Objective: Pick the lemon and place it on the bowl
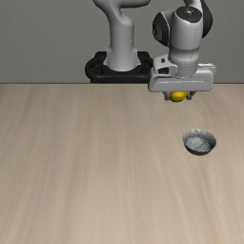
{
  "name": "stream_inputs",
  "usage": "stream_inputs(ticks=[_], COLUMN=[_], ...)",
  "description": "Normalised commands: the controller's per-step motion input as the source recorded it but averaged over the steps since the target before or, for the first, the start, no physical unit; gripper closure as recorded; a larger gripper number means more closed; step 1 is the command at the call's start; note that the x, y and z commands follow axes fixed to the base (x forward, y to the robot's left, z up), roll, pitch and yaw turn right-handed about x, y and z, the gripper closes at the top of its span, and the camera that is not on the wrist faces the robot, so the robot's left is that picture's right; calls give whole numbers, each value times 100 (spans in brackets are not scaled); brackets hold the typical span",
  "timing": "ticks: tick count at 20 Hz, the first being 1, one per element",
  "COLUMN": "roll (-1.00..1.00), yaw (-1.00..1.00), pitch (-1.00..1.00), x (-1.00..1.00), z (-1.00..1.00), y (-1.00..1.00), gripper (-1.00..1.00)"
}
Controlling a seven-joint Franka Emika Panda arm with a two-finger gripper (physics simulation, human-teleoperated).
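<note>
Item, one wooden surface [76, 162], pale and wide, carrying everything below. Item, one white arm [122, 38] on a dark base plate [103, 69] at the far edge, bent over toward the exterior view's right. Item, one tool [178, 95], pointing down over the far part of the surface; its fingertips show below its broad grey body, closed on the lemon. Item, one small grey bowl [199, 143], upright, nothing seen in it, near the tool, nearer the viewer and slightly to the right. Item, one lemon [177, 96], showing almost whole directly beneath the tool's body, between its fingers; it hangs lifted. Step in hand, judged: the carry to the bowl. The next move calls for a short carry to above the bowl and a release into it.
</note>
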Motion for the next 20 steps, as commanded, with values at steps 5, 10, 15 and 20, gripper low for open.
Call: stream_inputs(ticks=[5,10,15,20], roll=[0,0,0,0], yaw=[0,0,0,0], pitch=[0,0,0,0], x=[0,100,20,0], z=[0,0,0,0], y=[100,0,0,0], gripper=[100,100,-100,-100])
